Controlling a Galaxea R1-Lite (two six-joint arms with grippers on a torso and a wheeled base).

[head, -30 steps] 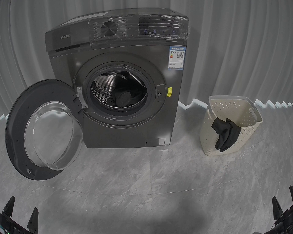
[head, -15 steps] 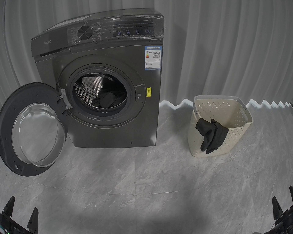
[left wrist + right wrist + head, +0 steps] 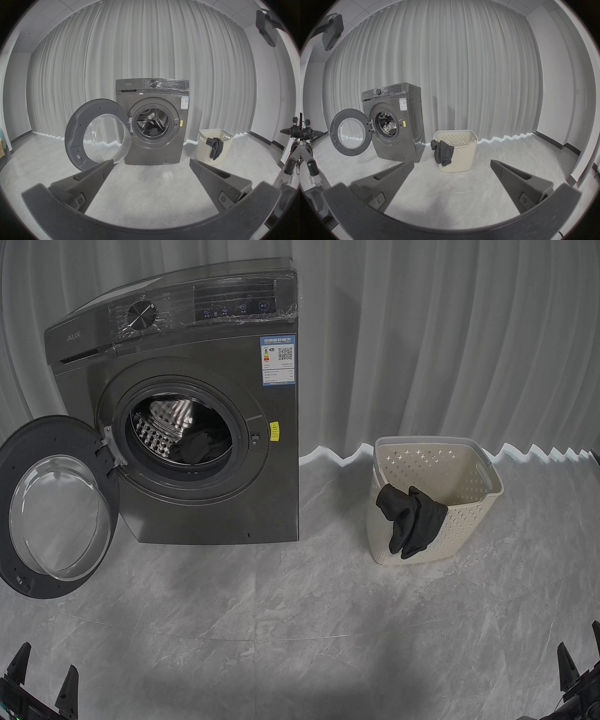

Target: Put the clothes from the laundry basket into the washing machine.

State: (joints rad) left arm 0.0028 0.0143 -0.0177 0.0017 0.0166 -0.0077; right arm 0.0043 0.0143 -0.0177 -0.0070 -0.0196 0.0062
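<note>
As blk cloth point(image 3: 412, 521) drapes, perforated basket point(image 3: 459, 530)

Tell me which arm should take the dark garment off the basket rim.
Right, probably: the laundry basket with the dark garment draped over its rim stands right of the washing machine, nearer the open right gripper than the left gripper.
</note>
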